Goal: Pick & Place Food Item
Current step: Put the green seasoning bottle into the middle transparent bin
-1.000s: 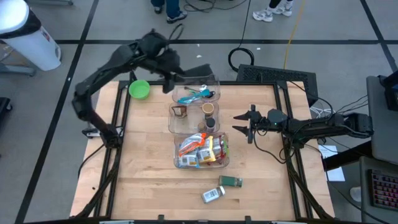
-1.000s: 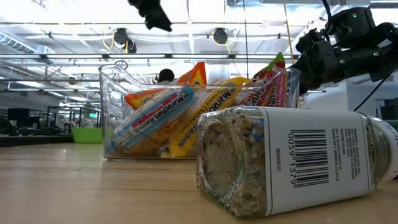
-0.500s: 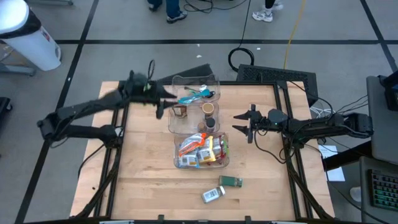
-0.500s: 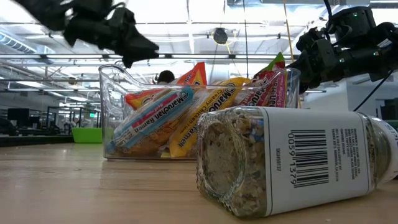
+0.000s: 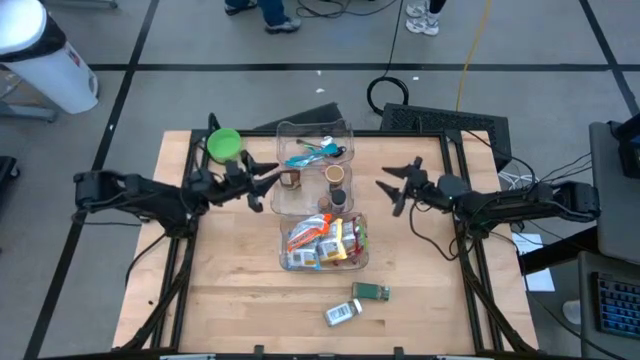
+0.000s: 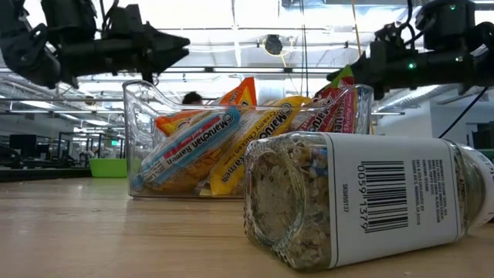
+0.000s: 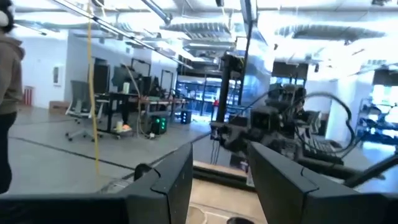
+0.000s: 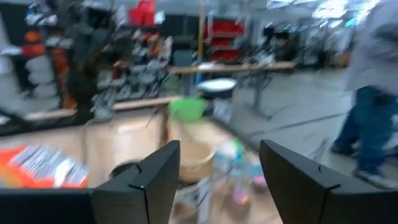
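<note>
Clear plastic bins (image 5: 318,190) sit between the left gripper (image 5: 262,178) and right gripper (image 5: 397,186), both with fingers apart, holding nothing.

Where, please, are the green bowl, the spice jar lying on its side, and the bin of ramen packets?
green bowl (image 5: 223,144), high view, inside of the bowl.
spice jar (image 6: 363,202), low view, barcode label on its side.
bin of ramen packets (image 5: 283,240), high view, clear left wall.
</note>
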`<state>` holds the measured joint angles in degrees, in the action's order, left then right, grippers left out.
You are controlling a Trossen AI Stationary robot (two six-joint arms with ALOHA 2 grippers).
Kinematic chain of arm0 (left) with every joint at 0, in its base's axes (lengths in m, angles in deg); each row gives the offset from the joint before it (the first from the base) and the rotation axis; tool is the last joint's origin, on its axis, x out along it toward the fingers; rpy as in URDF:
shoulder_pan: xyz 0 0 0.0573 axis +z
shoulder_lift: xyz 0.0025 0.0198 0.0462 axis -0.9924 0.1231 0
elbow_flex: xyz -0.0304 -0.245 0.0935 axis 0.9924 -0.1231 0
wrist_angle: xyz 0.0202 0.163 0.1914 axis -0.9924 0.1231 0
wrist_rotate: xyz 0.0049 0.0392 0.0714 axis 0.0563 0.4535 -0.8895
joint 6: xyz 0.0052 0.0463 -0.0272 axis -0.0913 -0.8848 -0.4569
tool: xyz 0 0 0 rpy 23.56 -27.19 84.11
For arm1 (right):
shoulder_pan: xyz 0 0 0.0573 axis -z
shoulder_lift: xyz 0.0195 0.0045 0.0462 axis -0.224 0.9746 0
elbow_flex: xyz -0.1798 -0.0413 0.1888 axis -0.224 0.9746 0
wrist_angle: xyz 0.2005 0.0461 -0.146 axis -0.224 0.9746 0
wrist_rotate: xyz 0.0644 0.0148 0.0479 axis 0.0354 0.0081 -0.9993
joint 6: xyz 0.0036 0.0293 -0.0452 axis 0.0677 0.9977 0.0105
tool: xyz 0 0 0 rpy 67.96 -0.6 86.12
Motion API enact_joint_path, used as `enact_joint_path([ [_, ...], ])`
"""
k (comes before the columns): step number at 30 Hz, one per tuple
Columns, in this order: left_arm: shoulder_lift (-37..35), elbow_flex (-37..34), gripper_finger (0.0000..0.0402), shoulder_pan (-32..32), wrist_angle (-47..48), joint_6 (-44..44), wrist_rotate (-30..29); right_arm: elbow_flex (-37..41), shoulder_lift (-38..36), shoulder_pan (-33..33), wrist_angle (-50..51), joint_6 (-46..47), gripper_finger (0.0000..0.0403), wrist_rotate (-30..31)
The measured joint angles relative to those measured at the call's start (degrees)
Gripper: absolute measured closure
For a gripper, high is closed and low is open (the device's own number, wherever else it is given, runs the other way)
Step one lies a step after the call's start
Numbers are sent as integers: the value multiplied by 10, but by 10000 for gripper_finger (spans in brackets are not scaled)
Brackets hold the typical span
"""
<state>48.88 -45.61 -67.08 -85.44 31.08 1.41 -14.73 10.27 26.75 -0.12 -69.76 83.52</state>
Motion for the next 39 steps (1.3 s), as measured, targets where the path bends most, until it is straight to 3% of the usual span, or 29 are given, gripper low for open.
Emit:
enact_joint_path([
  [7,14,33,236,-6,-5,-8,0,0,0,1,-75,1,190,61],
  [12,14,38,236,-6,1,-17,0,0,0,1,-93,63,190,61],
  [22,14,38,236,-5,-48,-200,-2,0,0,1,-86,122,190,61],
  [29,14,39,236,-5,-130,-221,-1,0,0,1,-84,122,190,61],
  [33,7,62,236,-5,-125,-145,33,0,0,1,-88,128,190,61],
  [36,5,93,236,-6,-129,-2,84,0,0,-1,-97,173,190,55],
  [39,5,116,236,-14,-90,126,162,0,0,-9,-111,196,190,-6],
])
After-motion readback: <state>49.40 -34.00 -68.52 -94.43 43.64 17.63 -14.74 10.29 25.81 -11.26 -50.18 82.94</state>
